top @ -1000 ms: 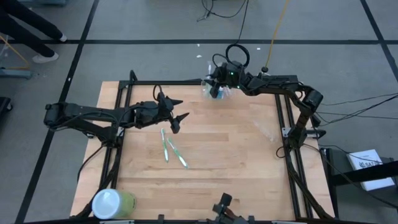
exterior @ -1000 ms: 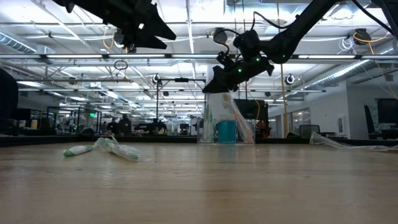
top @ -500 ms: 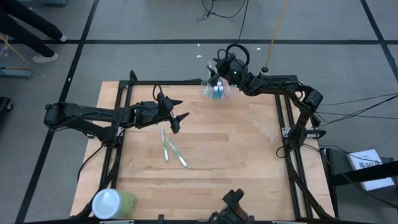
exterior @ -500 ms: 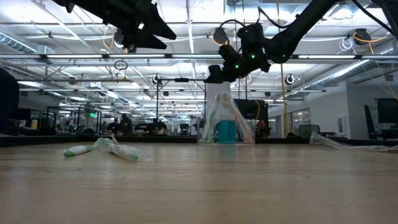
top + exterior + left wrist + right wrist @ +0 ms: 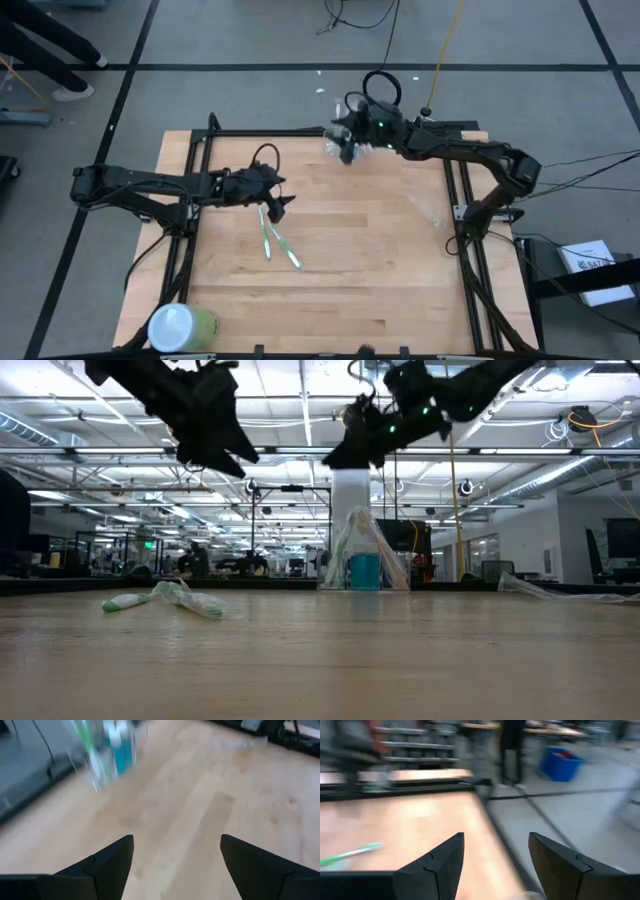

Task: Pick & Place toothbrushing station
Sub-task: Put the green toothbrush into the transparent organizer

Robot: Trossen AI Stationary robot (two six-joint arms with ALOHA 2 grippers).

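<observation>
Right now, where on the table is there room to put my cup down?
The right half of the table is mostly bare wood. Crowded spots: the toothbrushes under the left gripper, the green cylinder at the near left corner, the holder at the far edge.

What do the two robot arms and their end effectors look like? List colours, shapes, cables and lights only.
Both arms are dark, nearly black, built of slim jointed segments. The left arm carries a thin black cable looping above its left end effector. The right arm has a larger black cable loop and a small green light near its right end effector. Each ends in two dark, tapering, wedge-shaped fingers.
</observation>
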